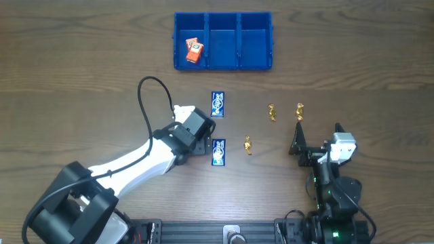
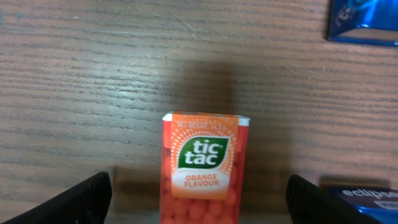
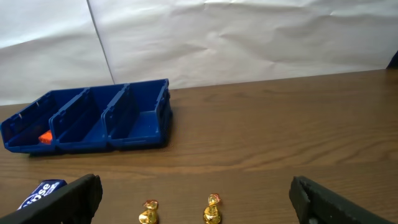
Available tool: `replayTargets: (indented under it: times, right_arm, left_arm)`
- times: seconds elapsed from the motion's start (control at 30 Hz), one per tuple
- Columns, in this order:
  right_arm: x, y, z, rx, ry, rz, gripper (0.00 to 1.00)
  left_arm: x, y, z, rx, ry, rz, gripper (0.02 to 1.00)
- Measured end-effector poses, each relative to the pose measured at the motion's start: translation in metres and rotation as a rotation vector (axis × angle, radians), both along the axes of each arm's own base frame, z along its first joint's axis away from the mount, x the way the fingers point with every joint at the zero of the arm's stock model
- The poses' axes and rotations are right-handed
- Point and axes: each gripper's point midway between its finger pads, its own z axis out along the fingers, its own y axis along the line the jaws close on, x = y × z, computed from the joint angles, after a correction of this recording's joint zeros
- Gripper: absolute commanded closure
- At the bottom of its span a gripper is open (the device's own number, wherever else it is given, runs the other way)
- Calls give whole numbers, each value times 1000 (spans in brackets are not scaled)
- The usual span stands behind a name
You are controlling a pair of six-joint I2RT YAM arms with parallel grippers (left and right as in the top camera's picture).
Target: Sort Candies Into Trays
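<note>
On the brown tabletop [image 1: 81, 81] the left fingers [image 2: 81, 199] hang spread over an orange box [image 2: 202, 168]; best lower centred, then pinch its sides. The right fingers [image 3: 68, 199] gape too.

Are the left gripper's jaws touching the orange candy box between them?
Apart. The left wrist view shows bare table on both sides of the orange candy box, between it and the open jaws of the left gripper.

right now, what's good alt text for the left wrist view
An orange candy box sits on the wooden table between the open fingers of the left gripper. A blue packet and a second blue packet lie nearby, partly out of frame.
</note>
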Motion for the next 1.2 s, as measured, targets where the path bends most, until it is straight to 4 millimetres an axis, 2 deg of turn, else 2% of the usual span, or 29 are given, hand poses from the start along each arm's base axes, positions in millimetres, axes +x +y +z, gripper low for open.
replayTargets:
  times: [0.3, 0.5, 0.67, 0.9, 1.2]
  right_arm:
    - [0, 0, 0, 0, 0, 0, 3]
    - [0, 0, 0, 0, 0, 0, 3]
    - [0, 0, 0, 0, 0, 0, 3]
    - [0, 0, 0, 0, 0, 0, 3]
    - [0, 0, 0, 0, 0, 0, 3]
  left_arm:
    - [-1, -1, -5, 13, 1, -6, 130]
    - [1, 1, -5, 27, -10, -1, 174]
    - [3, 0, -5, 25, -17, 0, 279]
    - [5, 0, -6, 28, -25, 1, 483]
    - [6, 0, -6, 30, -30, 6, 636]
